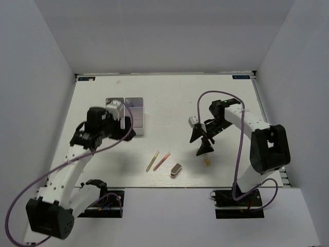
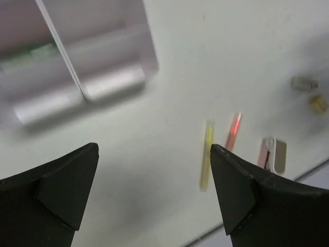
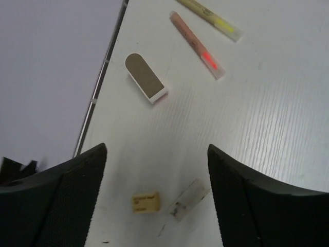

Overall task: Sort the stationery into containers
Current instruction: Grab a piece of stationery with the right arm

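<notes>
Right gripper (image 3: 157,149) of mine is hanging wide open, tan block (image 3: 146,201) lying at six o'clock, long axis toward three.

We extend the left arm (image 1: 67,172) forward with the elbow bent. The left gripper (image 2: 154,148) faces downward, jaws spread wide. We fold the right arm (image 1: 254,126) inward. The right gripper (image 3: 157,147) also faces downward, jaws wide apart.

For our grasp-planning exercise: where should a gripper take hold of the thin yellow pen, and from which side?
Probably mid-shaft on the yellow pen, from straight above, jaws across its width: it lies flat on the table, with the pink pen close beside it but apart.
</notes>
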